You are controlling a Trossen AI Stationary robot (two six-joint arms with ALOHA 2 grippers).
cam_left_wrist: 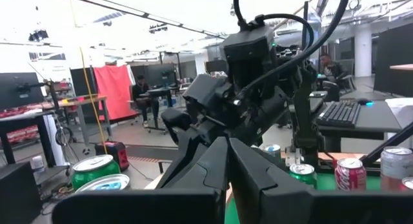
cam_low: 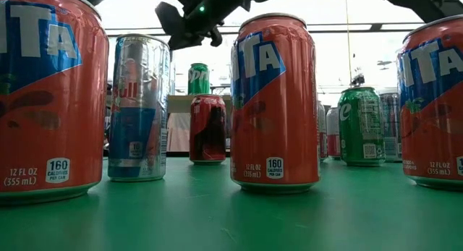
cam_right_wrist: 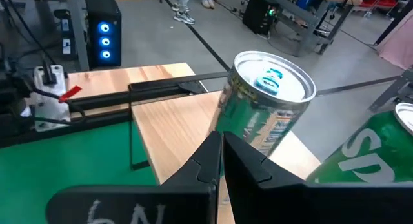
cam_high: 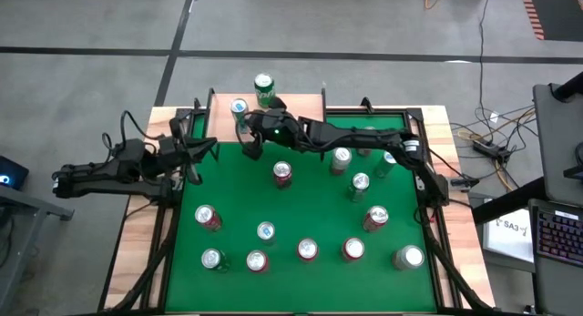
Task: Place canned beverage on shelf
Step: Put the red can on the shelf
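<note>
The shelf (cam_high: pixel 301 107), a light-wood board (cam_right_wrist: pixel 171 124), stands at the table's far edge. Two cans stand upright on their bases on it: a silver can with a blue tab (cam_high: pixel 240 107) (cam_right_wrist: pixel 268 114) and a green can (cam_high: pixel 264 84) (cam_right_wrist: pixel 361 153) behind it. My right gripper (cam_high: pixel 247 137) (cam_right_wrist: pixel 221 139) reaches across the table to the shelf's near left part, shut, with its tips right at the silver can's lower side. My left gripper (cam_high: pixel 209 152) (cam_left_wrist: pixel 227 145) hovers shut and holds nothing, over the table's far left, pointing level toward the right arm. My right gripper's shut fingertips (cam_right_wrist: pixel 213 146) stand against the lower side wall (cam_right_wrist: pixel 242 130) of the silver can, coming nearly level from the table's right side. Whether they touch the wall I cannot tell. The can stands upright on the shelf board.
Several cans stand on the green table (cam_high: pixel 232 184): a red one (cam_high: pixel 282 173) near the middle, silver and green ones (cam_high: pixel 342 158) under the right arm, and orange ones (cam_low: pixel 275 103) along the near edge. A black frame rail (cam_right_wrist: pixel 161 87) runs along the shelf's side.
</note>
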